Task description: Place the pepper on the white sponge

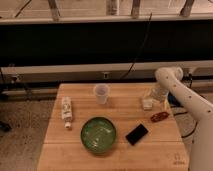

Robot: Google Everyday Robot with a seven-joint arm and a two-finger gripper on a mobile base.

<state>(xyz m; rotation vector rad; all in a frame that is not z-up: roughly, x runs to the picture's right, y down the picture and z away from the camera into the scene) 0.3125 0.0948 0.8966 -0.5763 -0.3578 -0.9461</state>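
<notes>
Currently down low at the right rear of the wooden table (55, 150): gripper (151, 97), at the end of the white arm (186, 96) that reaches in from the right edge of the view. Right above the white sponge (147, 105), at its back edge, close enough that touching or apart cannot be told. Spread open, with the tip merged into the pale block below it. Nothing seen hanging from it.

Just beside the white sponge, in front and a little to the right: the pepper (159, 116), dark red, flat on the wood near the table's right edge, lengthwise roughly left to right. Not on the sponge; a narrow strip of bare wood between the two.

Further left and nearer the front: a black phone (136, 134), flat and turned at an angle, just beside a green bowl (98, 134) at the middle front. Behind the bowl, near the back centre: a translucent cup (101, 93), upright, well apart from the sponge. On the left side: a white labelled bottle (66, 111), on its side, cap end pointing toward the front.

Beyond the table: a dark wall with a pale rail (75, 68) across it and a black cable (141, 47) down toward the table's back edge.
</notes>
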